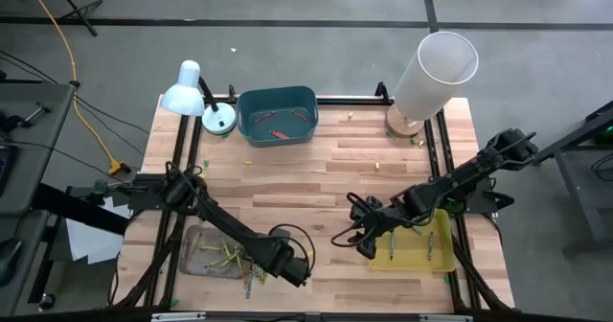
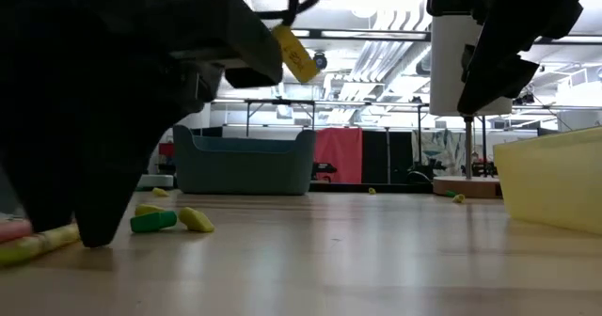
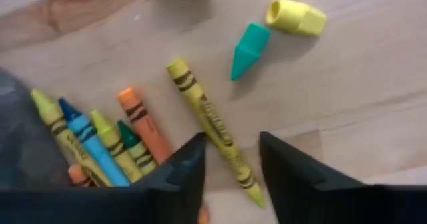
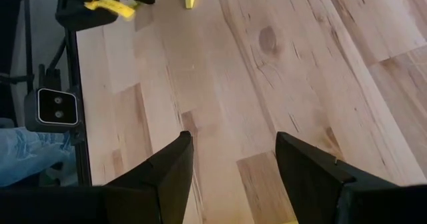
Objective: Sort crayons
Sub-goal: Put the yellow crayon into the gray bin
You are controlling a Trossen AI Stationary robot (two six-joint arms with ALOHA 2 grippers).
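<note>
At 7 o'clock, left gripper [image 3: 230,177] open astride yellow crayon [image 3: 212,127]; right gripper [image 4: 233,174] open, empty, 5 o'clock.

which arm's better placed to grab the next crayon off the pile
Left. The left claw is open directly above a yellow crayon at the edge of the pile. The right claw is open and empty over bare wood beside the yellow tray, away from the loose crayons.

Crayons [image 3: 212,121] lying flat on wood, yellow, orange, green, blue, several side by side
</note>
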